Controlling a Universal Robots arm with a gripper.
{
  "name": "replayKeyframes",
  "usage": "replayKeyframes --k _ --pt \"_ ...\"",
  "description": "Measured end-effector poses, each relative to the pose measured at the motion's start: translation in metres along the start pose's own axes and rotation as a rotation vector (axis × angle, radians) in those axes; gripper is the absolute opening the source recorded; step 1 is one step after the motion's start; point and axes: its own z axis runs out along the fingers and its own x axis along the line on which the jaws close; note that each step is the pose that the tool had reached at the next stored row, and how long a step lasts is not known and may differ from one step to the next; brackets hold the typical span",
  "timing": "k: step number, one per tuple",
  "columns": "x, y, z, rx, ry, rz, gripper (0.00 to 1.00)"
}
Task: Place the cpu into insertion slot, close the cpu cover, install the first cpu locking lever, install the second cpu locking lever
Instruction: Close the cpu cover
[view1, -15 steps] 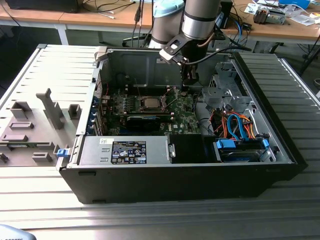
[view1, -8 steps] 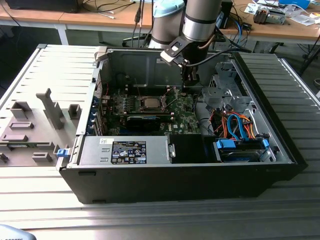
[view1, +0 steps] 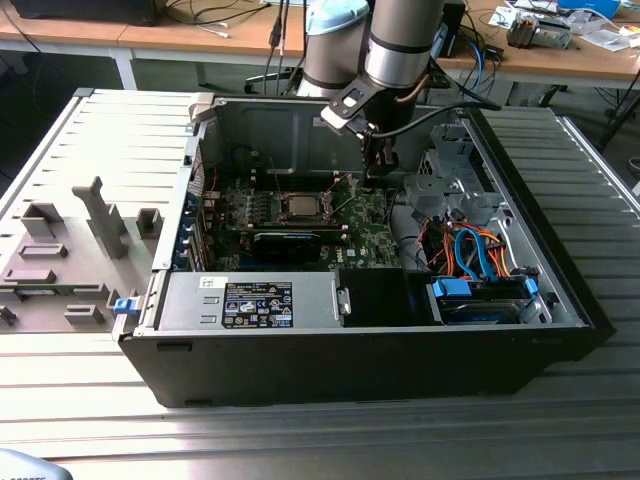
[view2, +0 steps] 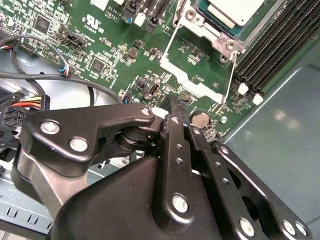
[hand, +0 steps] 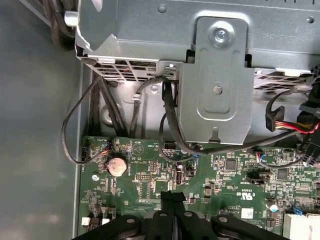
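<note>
- Jaws of gripper (view2: 175, 104) pressed together, empty, low over motherboard (view2: 115, 50) edge beside coin cell (view2: 201, 119).
- cpu (view2: 235, 10) seated mid-board, cpu cover (view2: 210, 31) looks down.
- Likely lever stage; calls for a pushing tip.

A grey ribbed metal table (view1: 300, 440) carries an open black computer case (view1: 350, 365). On the exterior view's left, a grey moulded plate (view1: 60, 290) with upright blocks lies beside the case.
</note>
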Motion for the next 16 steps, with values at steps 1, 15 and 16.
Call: replayKeyframes --k 1,15,16 --pt "0.0 -0.0002 0.0006 -0.0003 0.0042 0.0 0.11" --pt "0.0006 -0.0075 0.004 0.0391 0.0266 -0.005 0.11" --pt "0.0007 -0.0084 0.0041 0.0391 0.0267 -0.005 0.11"
